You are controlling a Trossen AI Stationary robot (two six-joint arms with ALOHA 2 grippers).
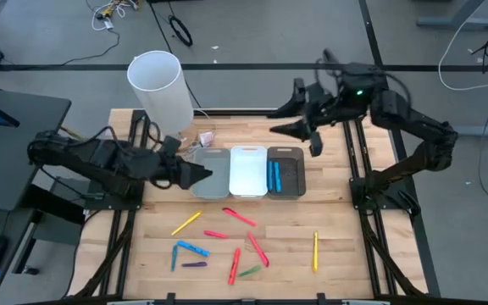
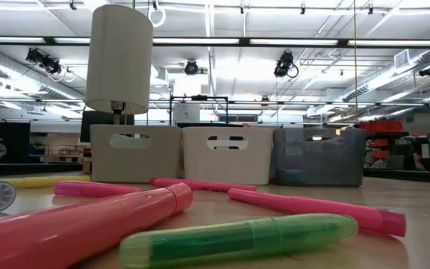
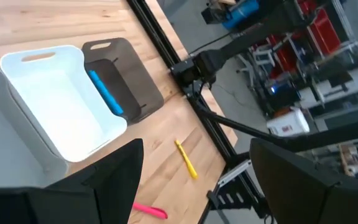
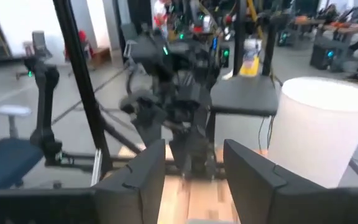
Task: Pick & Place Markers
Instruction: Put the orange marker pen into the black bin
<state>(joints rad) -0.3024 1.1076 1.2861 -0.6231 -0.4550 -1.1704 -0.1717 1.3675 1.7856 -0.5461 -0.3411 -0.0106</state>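
The left gripper (image 1: 203,174) hangs wide open and empty over the grey bin (image 1: 211,172), while the right gripper (image 1: 299,129), jaws partly open and empty, hovers behind the dark bin (image 1: 285,172), markers (image 1: 246,219) scattered on the table (image 1: 346,237).

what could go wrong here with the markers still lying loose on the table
The red markers lie crossed and close together, so a pick may drag a neighbour along. The left hand, open, hangs by the grey bin and could bump it. The yellow marker lies alone near the table's right edge and might roll off if nudged.
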